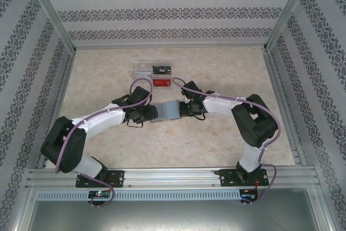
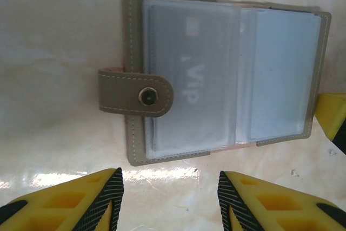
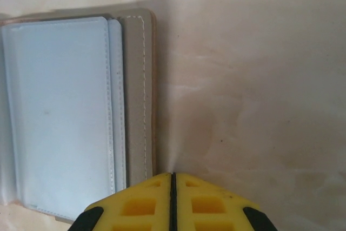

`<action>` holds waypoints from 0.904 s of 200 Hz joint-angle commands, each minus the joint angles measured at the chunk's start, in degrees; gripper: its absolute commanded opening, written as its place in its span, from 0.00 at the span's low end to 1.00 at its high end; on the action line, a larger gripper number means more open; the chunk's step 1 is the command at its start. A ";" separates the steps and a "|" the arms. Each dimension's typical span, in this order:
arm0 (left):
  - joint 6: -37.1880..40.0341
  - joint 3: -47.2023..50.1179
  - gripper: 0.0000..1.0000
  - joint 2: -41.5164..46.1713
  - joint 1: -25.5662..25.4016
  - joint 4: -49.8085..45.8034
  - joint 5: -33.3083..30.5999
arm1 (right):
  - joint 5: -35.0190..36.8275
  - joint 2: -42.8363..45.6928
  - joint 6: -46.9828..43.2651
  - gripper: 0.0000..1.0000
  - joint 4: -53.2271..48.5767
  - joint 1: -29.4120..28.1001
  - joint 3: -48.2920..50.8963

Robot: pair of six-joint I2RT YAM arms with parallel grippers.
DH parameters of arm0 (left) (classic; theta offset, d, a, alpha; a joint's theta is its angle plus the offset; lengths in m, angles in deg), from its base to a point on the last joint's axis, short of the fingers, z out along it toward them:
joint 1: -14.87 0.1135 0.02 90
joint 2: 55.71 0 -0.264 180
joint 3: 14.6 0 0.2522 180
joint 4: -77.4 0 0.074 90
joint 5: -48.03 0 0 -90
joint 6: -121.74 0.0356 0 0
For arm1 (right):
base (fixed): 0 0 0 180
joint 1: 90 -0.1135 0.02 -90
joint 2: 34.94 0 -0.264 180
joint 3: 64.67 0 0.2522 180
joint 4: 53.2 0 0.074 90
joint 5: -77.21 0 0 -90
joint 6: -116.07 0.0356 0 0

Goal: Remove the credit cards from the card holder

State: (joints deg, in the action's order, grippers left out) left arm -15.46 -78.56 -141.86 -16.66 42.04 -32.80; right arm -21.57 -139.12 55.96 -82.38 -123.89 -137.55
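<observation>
One card holder (image 2: 134, 52) holds one grey card (image 2: 189, 79); two, maybe three, cards (image 1: 161, 83) lie apart. The left gripper (image 2: 170, 190) is spread, the right gripper (image 3: 173, 182) pressed together.

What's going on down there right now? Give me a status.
Left gripper open, short of card holder. Right gripper shut at its edge. Holder open flat, pale card in sleeve. Snap strap lies over that sleeve.
</observation>
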 commanded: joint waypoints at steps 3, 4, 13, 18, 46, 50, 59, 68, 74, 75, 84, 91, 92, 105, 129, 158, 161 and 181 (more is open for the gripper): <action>0.40 -2.48 0.49 -2.15 -0.73 1.83 1.41 | -2.15 -2.37 1.01 0.00 0.41 -0.12 -1.53; 0.46 -2.46 0.49 -2.21 -0.73 1.83 1.44 | -2.18 -2.40 1.03 0.00 0.40 -0.12 -1.53; 0.65 -2.67 0.48 -2.82 -0.73 1.98 1.87 | -2.26 -2.76 1.15 0.00 0.41 -0.21 -1.66; 0.73 -2.72 0.47 -3.08 -0.73 2.01 1.99 | -2.37 -2.86 1.21 0.00 0.40 -0.21 -1.62; 1.34 -3.30 0.47 -4.10 -0.76 2.19 2.17 | -2.60 -3.31 1.23 0.00 0.22 -0.30 -1.99; 1.42 -3.45 0.47 -4.39 -0.73 2.06 2.18 | -2.62 -3.44 1.26 0.00 0.24 -0.35 -2.09; 1.66 -3.89 0.46 -5.15 -0.76 1.66 2.14 | -2.61 -3.48 1.23 0.00 0.26 -0.39 -2.15; 1.84 -4.16 0.46 -5.83 -0.73 1.32 2.25 | -2.59 -3.57 1.25 0.00 0.07 -0.34 -2.31; 1.78 -4.30 0.46 -6.16 -0.74 1.22 2.35 | -2.59 -3.65 1.33 0.00 0.00 -0.39 -2.47; 1.77 -4.34 0.46 -6.28 -0.73 1.17 2.35 | -2.58 -3.66 1.32 0.00 0.02 -0.39 -2.44; 1.84 -4.48 0.46 -6.73 -0.73 1.04 2.40 | -2.72 -3.74 1.36 0.00 -0.06 -0.39 -2.50; 1.93 -4.62 0.46 -7.07 -0.74 0.96 2.43 | -2.74 -3.75 1.39 0.00 -0.05 -0.38 -2.67; 1.89 -4.59 0.46 -7.13 -0.73 0.91 2.43 | -2.78 -3.75 1.35 0.00 -0.05 -0.38 -2.68; 1.98 -4.66 0.46 -7.54 -0.75 1.24 2.78 | -2.90 -3.91 1.23 0.00 -0.17 -0.39 -2.87; 2.24 -5.20 0.45 -8.49 -0.81 0.77 2.77 | -3.23 -3.99 1.39 0.00 -0.27 -0.39 -3.04; 2.50 -5.72 0.45 -10.28 -0.75 -0.37 3.05 | -3.31 -3.92 1.40 0.00 -0.30 -0.48 -3.22; 2.50 -5.79 0.45 -10.41 -0.73 -0.37 3.11 | -3.43 -3.92 1.38 0.00 -0.31 -0.45 -3.25; 2.63 -6.15 0.45 -11.54 -0.74 -0.30 3.91 | -3.61 -3.88 1.34 0.00 -0.30 -0.52 -3.46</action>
State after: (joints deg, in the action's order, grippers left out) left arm -13.96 -83.30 -151.91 -16.68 42.69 -29.91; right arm -22.64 -140.82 56.38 -84.00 -123.86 -139.86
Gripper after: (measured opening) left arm 0.448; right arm 0.060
